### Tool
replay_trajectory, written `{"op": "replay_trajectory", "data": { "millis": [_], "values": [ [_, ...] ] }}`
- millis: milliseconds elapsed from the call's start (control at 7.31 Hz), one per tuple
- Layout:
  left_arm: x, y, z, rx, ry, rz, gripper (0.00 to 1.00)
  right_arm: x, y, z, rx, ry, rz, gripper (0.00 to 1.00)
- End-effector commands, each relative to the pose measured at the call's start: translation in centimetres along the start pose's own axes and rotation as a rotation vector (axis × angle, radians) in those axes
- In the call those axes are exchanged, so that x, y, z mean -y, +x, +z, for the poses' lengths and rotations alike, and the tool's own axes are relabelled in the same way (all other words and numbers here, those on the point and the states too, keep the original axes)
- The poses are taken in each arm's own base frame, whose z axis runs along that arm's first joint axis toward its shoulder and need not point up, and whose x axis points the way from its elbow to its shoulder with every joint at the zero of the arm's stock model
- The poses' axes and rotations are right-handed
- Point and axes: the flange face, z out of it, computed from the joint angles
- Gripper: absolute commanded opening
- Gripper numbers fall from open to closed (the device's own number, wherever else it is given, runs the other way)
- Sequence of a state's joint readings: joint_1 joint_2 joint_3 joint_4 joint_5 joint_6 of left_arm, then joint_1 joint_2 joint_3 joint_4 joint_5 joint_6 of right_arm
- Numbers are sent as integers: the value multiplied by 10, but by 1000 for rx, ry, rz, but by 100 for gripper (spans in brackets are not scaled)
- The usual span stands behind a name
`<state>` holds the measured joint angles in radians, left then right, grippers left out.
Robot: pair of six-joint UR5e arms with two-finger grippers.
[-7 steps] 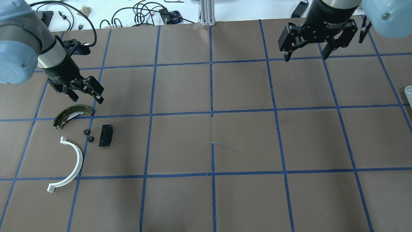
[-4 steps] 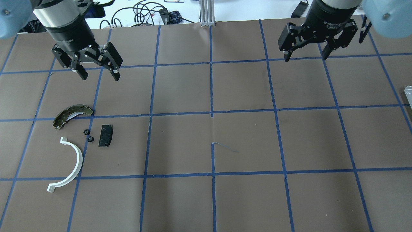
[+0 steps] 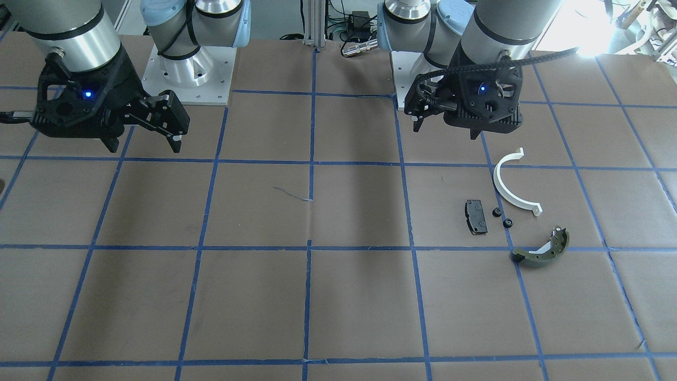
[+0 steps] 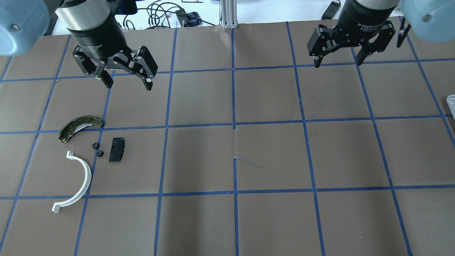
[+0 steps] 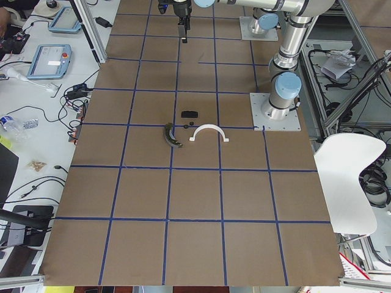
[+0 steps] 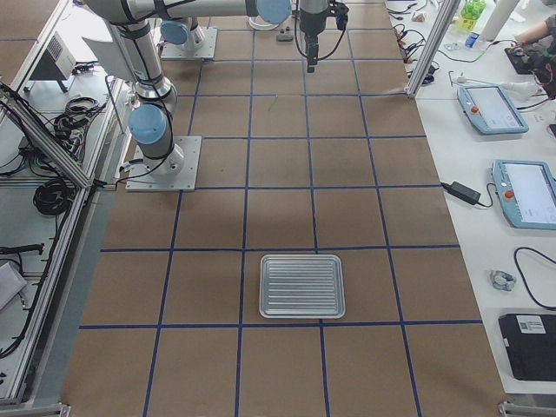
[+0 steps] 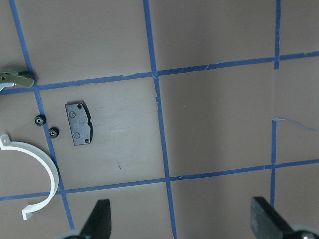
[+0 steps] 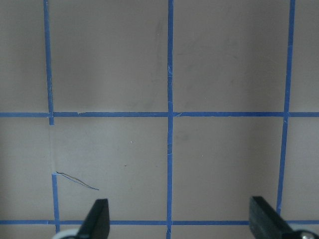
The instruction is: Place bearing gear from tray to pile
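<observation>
Parts of the pile (image 4: 93,156) lie at the left of the table (image 4: 270,156), seen from overhead. The olive shoe (image 4: 80,127) is farthest from the robot, with its right tip at a blue tape line (image 4: 199,125). Closer to the robot lies the white half-ring (image 4: 87,174), flat, its opening facing left. Two small black gears (image 4: 95,145) sit close together between shoe and half-ring, by a tape line, apart from each other. They are just left of the black pad (image 4: 116,149) and do not touch it.

Right of the shoe and farther back, the left gripper (image 4: 128,85) hangs above the table, not over the pile. Its fingers are spread wide and hold nothing. Its wrist camera sees the gears, the pad and the half-ring at the left of its view.

Far to the right, at the back of the table, the right gripper (image 4: 337,64) is likewise spread wide and holds nothing. Its wrist camera shows only taped table.

At the robot's right end the ribbed metal tray (image 6: 302,285) rests flat, well apart from the pile.
</observation>
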<state>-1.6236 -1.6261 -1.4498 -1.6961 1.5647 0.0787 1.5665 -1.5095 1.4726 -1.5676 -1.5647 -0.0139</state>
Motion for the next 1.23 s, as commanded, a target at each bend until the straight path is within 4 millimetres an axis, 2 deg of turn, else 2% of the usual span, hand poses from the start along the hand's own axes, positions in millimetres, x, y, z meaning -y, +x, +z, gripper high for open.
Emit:
{"op": "replay_trajectory", "data": {
  "millis": [0,1094],
  "values": [
    [-1,-3,-6,1,84,-2,100,0,-1,0,0,0,-1,100],
    [-9,-2,-4,0,84,-8,100,0,-1,0,0,2,-1,100]
  ]
}}
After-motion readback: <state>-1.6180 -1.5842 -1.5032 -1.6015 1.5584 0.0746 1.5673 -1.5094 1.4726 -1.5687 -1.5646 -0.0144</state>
